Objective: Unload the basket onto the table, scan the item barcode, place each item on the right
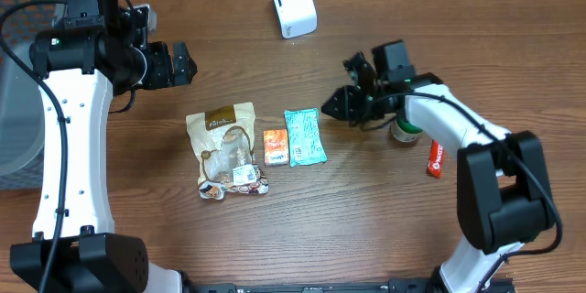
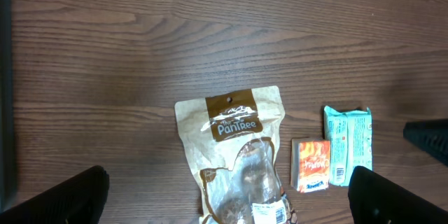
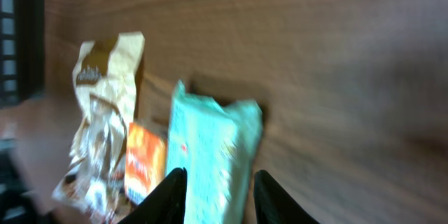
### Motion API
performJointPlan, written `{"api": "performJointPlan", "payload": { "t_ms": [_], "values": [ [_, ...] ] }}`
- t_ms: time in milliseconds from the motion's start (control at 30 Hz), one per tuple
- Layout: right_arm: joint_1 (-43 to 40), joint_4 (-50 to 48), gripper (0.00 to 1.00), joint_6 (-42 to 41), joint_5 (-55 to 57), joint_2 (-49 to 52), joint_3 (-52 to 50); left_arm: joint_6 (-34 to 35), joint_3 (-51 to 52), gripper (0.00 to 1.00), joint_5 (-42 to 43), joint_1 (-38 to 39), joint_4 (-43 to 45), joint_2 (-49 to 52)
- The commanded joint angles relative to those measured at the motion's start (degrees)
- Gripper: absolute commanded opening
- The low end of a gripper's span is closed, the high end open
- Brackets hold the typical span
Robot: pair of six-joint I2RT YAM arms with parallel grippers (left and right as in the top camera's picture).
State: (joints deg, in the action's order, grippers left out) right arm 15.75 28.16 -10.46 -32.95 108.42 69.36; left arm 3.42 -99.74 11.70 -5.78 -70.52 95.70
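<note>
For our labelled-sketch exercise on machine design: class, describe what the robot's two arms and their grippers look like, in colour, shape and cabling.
Both arms have smooth white links joined by bulky black joint housings. A thin black cable runs along the left arm and the right arm. The left gripper and right gripper are black, each with two fingers.

Overhead: even, diffuse light from above. Soft, short shadows on the bench (image 1: 275, 220), sharp edge to edge, no glare.
Left wrist: crisp, with the wood grain and the print on the brown pouch (image 2: 234, 122) legible. Its fingers (image 2: 77, 203) are dark, featureless silhouettes in the bottom corners.
Right wrist: heavily blurred. The teal packet (image 3: 210, 147) is smeared, the grain streaked, the left edge dim.
</note>
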Motion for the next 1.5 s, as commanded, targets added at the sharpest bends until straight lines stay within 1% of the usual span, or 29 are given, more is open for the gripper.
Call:
{"api": "performJointPlan", "payload": {
  "t_ms": [0,100,267,433,667,767,900,967,1033,1100,1167,1267,1333,1467],
  "values": [
    [5.57,-1.66,0.34,2.45,12.41,-1.68,1.18,-0.04,0.17,1.0,-0.13,-0.2,0.07,0.26],
    [10.1,-3.56,0.35,4.83,19.98,-1.68,1.16,-0.04,0.17,1.0,-0.13,-0.2,0.07,0.26],
    [16.94,-7.58,0.33,4.92,33.07,-0.9,1.11,-0.04,0.17,1.0,-0.13,-0.2,0.07,0.26],
    [19.98,-10.12,0.33,4.9,40.92,1.44,1.11,-0.04,0.15,1.0,-0.13,-0.2,0.07,0.26],
    [19.32,-9.25,0.33,4.31,40.0,5.88,1.11,-0.04,0.15,1.0,-0.13,-0.2,0.07,0.26],
    [18.91,-6.62,0.33,4.15,40.94,6.56,1.11,-0.04,0.17,1.0,-0.13,-0.2,0.09,0.26],
    [17.7,-0.33,0.33,-0.44,45.94,5.22,1.16,-0.04,0.17,1.0,-0.13,-0.2,0.07,0.26],
    [16.85,3.04,0.33,-3.1,46.69,4.44,1.16,-0.04,0.15,1.0,-0.13,-0.2,0.07,0.26],
    [15.69,7.04,0.34,-7.65,46.64,3.8,1.16,-0.04,0.17,1.0,-0.13,-0.2,0.07,0.26],
    [14.38,11.1,0.37,-12.17,45.31,3.48,1.18,-0.04,0.15,1.0,-0.13,-0.2,0.07,0.26],
    [13.31,13.97,0.38,-14.32,40.3,3.48,1.16,-0.04,0.17,1.0,-0.13,-0.2,0.07,0.26],
    [12.28,16.79,0.4,-14.69,33.46,3.17,1.25,-0.04,0.15,1.0,-0.13,-0.2,0.07,0.26],
    [11.87,18.08,0.43,-14.73,32.41,2.36,1.73,-0.04,0.17,1.0,-0.13,-0.2,0.07,0.26],
    [11.45,22.84,0.45,-14.56,32.2,-1.44,4.7,-0.04,0.17,1.0,-0.13,-0.2,0.07,0.26]
  ]
}}
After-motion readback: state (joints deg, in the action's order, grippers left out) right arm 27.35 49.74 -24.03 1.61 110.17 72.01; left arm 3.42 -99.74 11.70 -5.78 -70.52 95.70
